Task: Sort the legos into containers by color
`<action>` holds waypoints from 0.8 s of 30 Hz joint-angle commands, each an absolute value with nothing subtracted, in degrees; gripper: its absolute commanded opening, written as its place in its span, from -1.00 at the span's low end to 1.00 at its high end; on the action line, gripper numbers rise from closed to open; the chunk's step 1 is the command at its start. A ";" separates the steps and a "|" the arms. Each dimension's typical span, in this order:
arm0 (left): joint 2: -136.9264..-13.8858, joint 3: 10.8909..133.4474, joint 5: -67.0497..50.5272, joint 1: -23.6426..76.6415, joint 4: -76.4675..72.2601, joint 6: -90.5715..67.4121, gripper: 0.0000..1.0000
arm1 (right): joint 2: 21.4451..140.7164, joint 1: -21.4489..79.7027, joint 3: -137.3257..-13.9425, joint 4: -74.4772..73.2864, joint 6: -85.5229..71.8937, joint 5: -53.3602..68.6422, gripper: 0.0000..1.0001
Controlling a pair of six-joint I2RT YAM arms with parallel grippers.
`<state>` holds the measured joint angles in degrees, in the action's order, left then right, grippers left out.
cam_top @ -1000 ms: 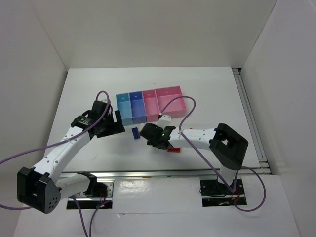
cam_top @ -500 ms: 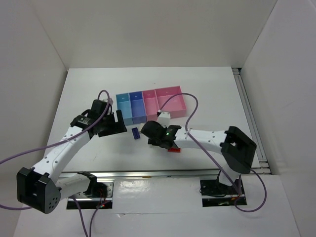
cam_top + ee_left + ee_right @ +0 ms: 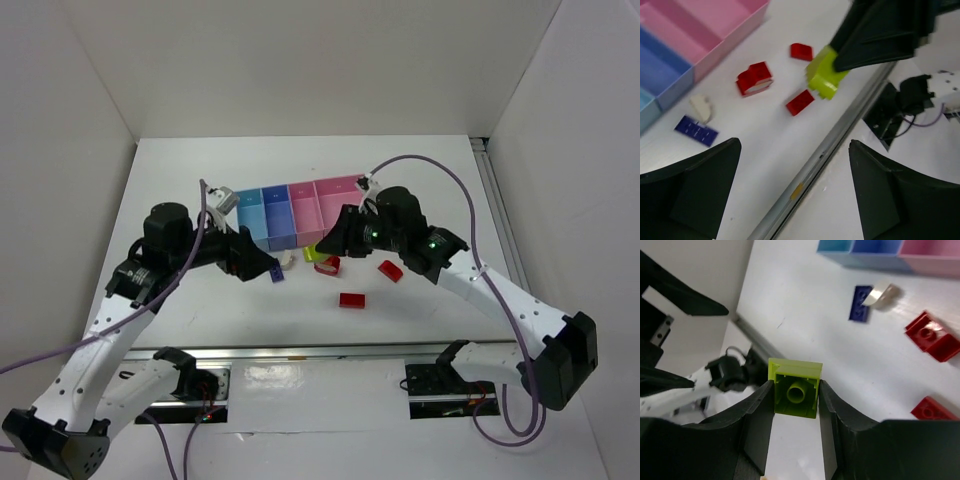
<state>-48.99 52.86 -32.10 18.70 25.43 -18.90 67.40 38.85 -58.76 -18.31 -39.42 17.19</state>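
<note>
White surface (image 3: 420, 180) under everything. Row of four bins (image 3: 290, 215), two blue and two pink, just past both sets of fingers. Left fingers (image 3: 695, 190) spread wide, holding nothing. Right fingers (image 3: 768, 405) pinching a green brick (image 3: 795, 388), up off the surface. Down on the surface: three red bricks (image 3: 754, 79), a flat blue brick (image 3: 696, 131), and a tiny whitish brick (image 3: 701, 107) right beside it.

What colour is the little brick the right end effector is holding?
The brick is lime green. The right wrist view shows it best.
</note>
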 commanded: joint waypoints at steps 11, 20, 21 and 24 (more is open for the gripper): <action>-51.50 53.88 -45.62 20.04 19.42 -9.40 1.00 | 71.19 35.60 -54.13 3.95 -46.32 44.65 -0.25; -60.63 60.46 -40.43 22.68 18.37 -8.79 1.00 | 73.04 30.68 -56.51 -0.78 -45.70 42.98 -0.25; -62.04 61.69 -40.43 23.46 17.67 -8.18 1.00 | 72.25 28.85 -56.51 -2.79 -44.92 42.98 -0.25; -66.52 66.00 -41.40 23.99 16.61 -8.17 1.00 | 70.58 24.63 -55.72 -6.23 -43.16 41.75 -0.25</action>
